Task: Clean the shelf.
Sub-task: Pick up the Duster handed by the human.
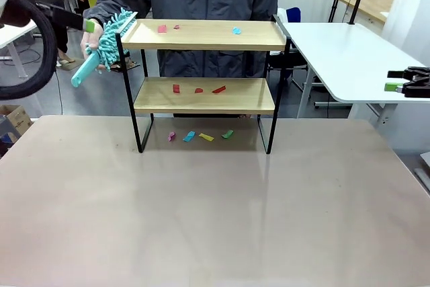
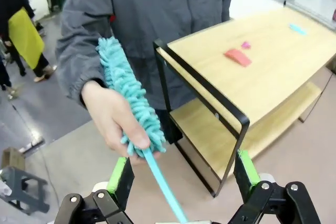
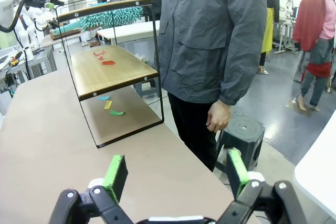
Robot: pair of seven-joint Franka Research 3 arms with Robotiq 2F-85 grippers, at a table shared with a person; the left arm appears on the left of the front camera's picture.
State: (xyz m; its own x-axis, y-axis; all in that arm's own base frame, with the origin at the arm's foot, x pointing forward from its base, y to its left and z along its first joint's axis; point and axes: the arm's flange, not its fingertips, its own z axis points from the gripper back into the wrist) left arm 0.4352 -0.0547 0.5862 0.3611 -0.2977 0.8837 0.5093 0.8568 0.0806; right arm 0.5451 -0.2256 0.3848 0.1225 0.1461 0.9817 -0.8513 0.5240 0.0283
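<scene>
The shelf (image 1: 201, 35) is standing on the table (image 1: 215, 220) at the middle of its far edge. A broad stretch of tabletop is lying open between its black legs and the near edge. A person behind the far edge is gripping a teal duster (image 1: 111, 38) in one hand (image 2: 113, 119), and its fluffy head is hanging in the air beside the left corner of the top board's raised rim. The left gripper (image 2: 182, 170) is hovering just off that corner with its fingers spread wide. The duster's handle is pointing into the gap between them, clear of both pads. The right gripper (image 3: 176, 171) is hanging out toward the table's far right corner, well apart from the shelf, equally spread and gripping nothing. Small coloured scraps (image 1: 199, 90) are lying along both boards, and more are sitting on the table between the legs.
</scene>
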